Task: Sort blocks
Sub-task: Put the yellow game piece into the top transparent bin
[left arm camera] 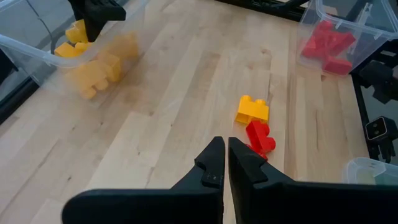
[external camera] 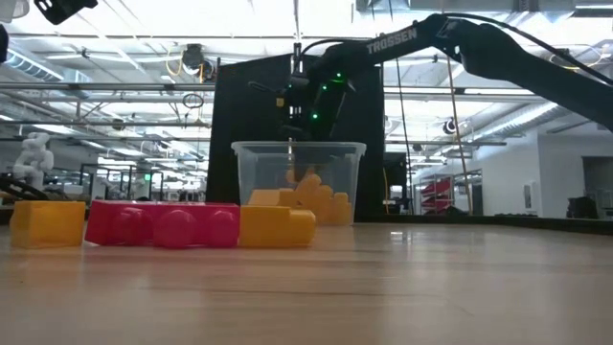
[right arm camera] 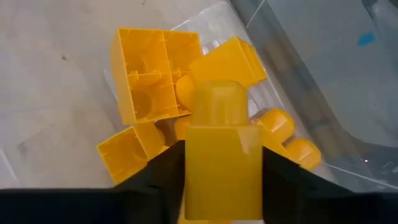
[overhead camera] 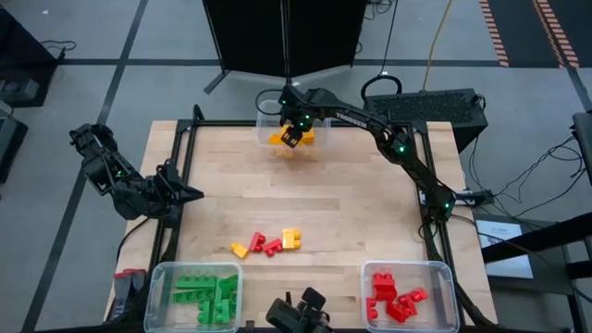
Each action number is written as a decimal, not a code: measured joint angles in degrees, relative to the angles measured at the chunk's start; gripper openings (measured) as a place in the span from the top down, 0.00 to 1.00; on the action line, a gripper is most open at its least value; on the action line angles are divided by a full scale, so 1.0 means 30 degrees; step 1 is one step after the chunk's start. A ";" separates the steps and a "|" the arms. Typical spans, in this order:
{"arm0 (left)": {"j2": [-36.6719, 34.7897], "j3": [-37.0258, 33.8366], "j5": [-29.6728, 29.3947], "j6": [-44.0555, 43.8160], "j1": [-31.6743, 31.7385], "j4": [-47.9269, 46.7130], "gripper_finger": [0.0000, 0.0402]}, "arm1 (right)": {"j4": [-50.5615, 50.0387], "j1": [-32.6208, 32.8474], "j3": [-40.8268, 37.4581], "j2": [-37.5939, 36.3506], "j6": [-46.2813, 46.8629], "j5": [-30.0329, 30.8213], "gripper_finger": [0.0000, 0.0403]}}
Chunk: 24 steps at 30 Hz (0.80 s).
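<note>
My right gripper (overhead camera: 294,132) hangs over the clear far bin (overhead camera: 264,137), which holds several yellow blocks (right arm camera: 155,81), and it is opening to let go of one more yellow block (right arm camera: 217,149). In the low view this gripper's fingers reach below the bin's rim (external camera: 297,147). A small cluster of yellow blocks (overhead camera: 291,238) and red blocks (overhead camera: 264,244) lies flat on the table's middle near part. My left gripper (left arm camera: 225,163) is shut and touches nothing, waiting by the table's left edge (overhead camera: 190,194). My right gripper is letting go of the yellow block at its two opposite side faces (right arm camera: 194,163), one dark finger (right arm camera: 158,177) on each side. The fingers come from above, pointing down into the bin. The block is lifted clear of the yellow blocks below it, with its stud end toward the pile.
A clear bin with green blocks (overhead camera: 205,296) stands at the near left, and a clear bin with red blocks (overhead camera: 396,298) at the near right. A dark camera mount (overhead camera: 301,314) sits at the near edge. Bare wood lies between the far bin and the loose cluster.
</note>
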 joint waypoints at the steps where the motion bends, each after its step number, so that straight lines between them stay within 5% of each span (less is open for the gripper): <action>1: 0.0000 0.0000 0.0000 -0.0007 -0.0003 0.0000 0.99 | 0.0007 0.0000 0.0000 0.0000 0.0128 -0.0088 0.57; 7: -0.0007 0.0000 0.0000 -0.0051 0.0000 0.0004 0.99 | 0.0007 0.0000 0.0000 0.0036 0.0411 -0.0275 0.38; 24: -0.0003 0.0000 0.0000 -0.0036 0.0000 0.0018 0.99 | 0.0153 0.0029 -0.0036 -0.1195 0.0105 -0.0566 0.41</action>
